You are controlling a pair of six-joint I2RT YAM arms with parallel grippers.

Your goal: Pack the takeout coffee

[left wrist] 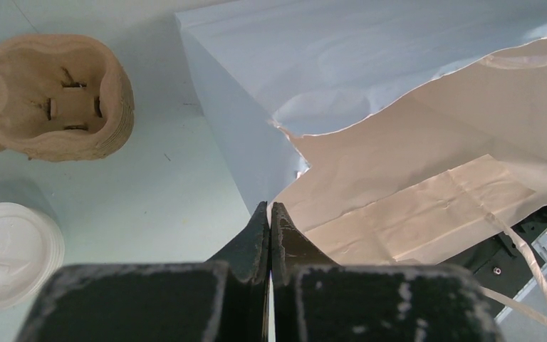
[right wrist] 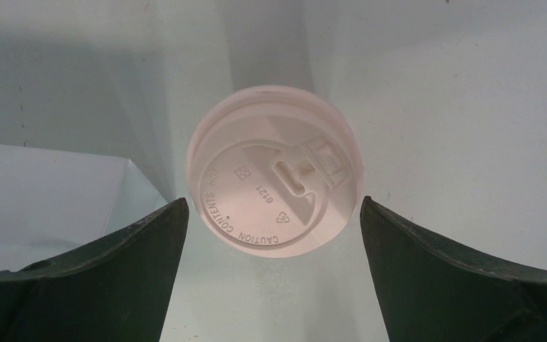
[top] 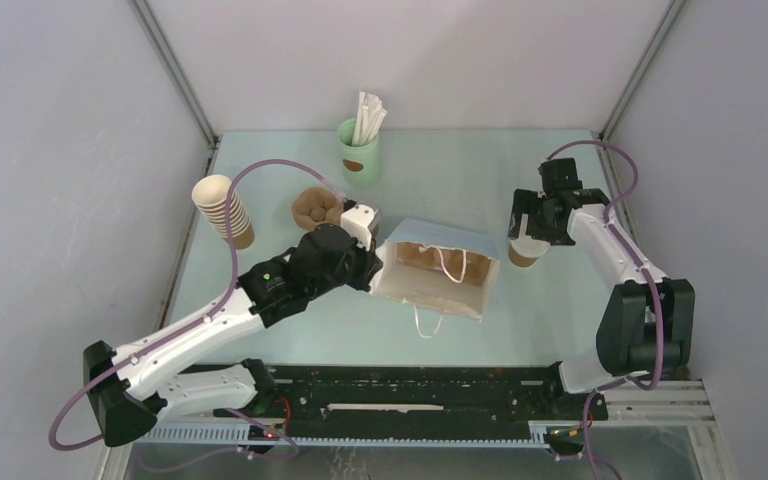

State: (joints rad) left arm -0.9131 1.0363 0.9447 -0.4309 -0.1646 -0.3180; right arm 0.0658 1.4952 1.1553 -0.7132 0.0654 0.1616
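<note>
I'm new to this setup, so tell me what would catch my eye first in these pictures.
An open paper bag sits mid-table, the left jaws shut on its rim. To its right, the right jaws hang open above the white-lidded takeout coffee. A tall stack of brown cups stands at the left edge.

Brown takeout coffee [right wrist: 274, 171], white-lidded, standing upright

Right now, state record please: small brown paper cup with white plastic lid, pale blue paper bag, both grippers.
coffee: small brown paper cup with white plastic lid, upright on table right of bag, not packed
bag: pale blue paper bag, mouth open
left gripper: shut on bag rim
right gripper: open over lid, fingers either side, not touching
other: mint-green cup of white sticks; stack of brown cups
</note>
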